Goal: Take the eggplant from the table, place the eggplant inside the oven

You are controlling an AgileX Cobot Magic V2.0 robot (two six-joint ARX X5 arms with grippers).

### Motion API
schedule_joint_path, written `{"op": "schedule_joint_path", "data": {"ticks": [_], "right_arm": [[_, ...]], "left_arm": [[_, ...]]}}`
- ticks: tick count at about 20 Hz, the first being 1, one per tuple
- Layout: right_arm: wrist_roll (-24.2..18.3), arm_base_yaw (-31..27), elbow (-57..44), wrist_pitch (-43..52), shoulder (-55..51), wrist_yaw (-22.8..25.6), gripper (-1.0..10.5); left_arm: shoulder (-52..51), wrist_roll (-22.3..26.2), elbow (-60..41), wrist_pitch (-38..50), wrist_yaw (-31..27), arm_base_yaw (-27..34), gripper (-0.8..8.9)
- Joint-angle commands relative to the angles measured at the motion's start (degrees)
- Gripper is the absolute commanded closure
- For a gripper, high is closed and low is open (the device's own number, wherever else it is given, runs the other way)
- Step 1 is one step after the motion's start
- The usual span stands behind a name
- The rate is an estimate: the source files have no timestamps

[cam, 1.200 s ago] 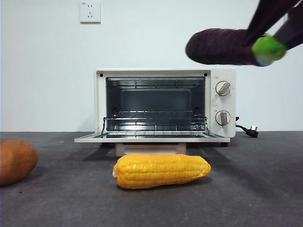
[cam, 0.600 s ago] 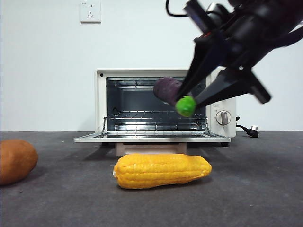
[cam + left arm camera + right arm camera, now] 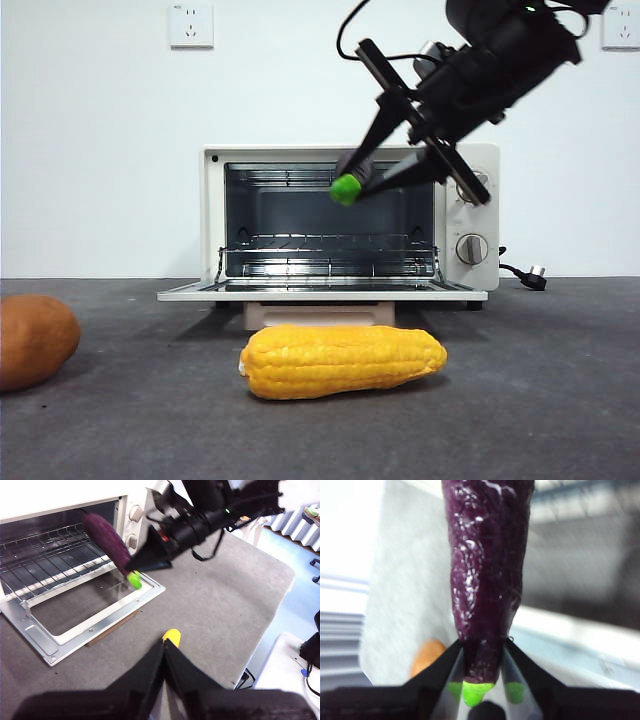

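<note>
My right gripper [image 3: 362,180] is shut on the stem end of the dark purple eggplant [image 3: 107,537], just in front of the upper part of the open oven [image 3: 470,160]. The eggplant's green cap [image 3: 346,188] faces away from the oven, and its purple body [image 3: 487,570] points in over the wire rack [image 3: 55,567], held in the air. From the front, most of the body is hidden behind the cap and jaws. My left gripper [image 3: 164,649] hangs shut and empty above the grey table [image 3: 220,600], near the corn.
The oven door [image 3: 320,293] lies open flat, sticking out over the table. A yellow corn cob [image 3: 342,361] lies in front of it. An orange-brown potato [image 3: 35,340] sits at the left edge. A power plug [image 3: 530,277] rests right of the oven.
The right gripper brought the eggplant down from high on the right and leftward to the oven's opening, turning it so its body points into the oven. Corn and potato stayed put.
</note>
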Motion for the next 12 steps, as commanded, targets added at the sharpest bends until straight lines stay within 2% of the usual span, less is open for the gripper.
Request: {"op": "schedule_joint_path", "data": {"ticks": [1,8,12], "right_arm": [[2.7,-0.4,3.2,0.0,3.1,0.0,9.6],[7.6,-0.8,9.5,0.5,11.9,0.3,9.6],[11.8,-1.6,9.8,4.1,13.0,5.2,9.6]], "left_arm": [[-0.2,0.7,-0.3,0.0,0.2,-0.3,8.19],[-0.2,0.7,-0.3,-0.9,0.2,-0.8,8.19],[-0.1,0.8,-0.3,-0.9,-1.3,-1.9,8.19]]}}
